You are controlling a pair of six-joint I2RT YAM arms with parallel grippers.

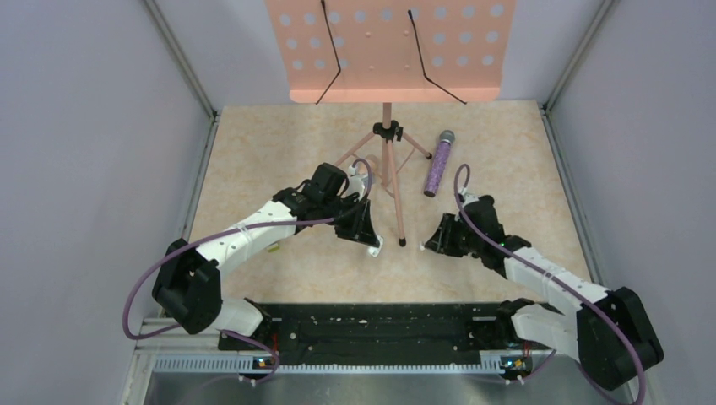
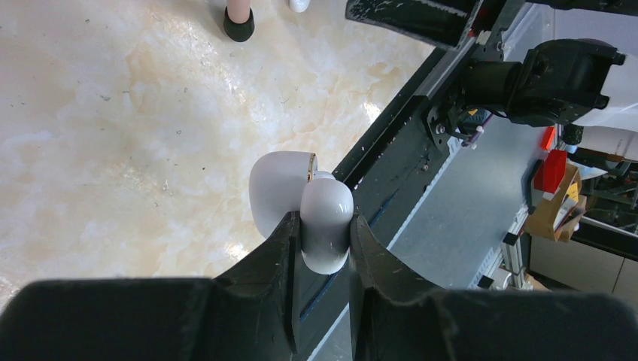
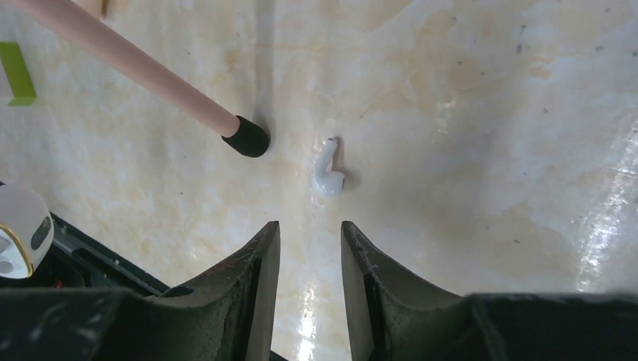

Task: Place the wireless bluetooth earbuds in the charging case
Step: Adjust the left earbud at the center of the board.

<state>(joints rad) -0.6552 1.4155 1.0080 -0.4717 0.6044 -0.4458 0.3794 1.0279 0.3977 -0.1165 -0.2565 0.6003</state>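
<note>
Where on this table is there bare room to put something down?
Bare marble lies far left, between the left wall and the music stand's legs, and far right, between the microphone and the right wall. The middle is crowded: a stand foot, the earbud, the left gripper and the right gripper meet there.

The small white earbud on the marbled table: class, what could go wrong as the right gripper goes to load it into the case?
1. The small white earbud lies flat near the black rubber foot of the pink stand leg. The open right gripper might nudge it away or clip the foot.
2. The left gripper pinches only part of the glossy white charging case, so pressing a bud in could twist it.
</note>
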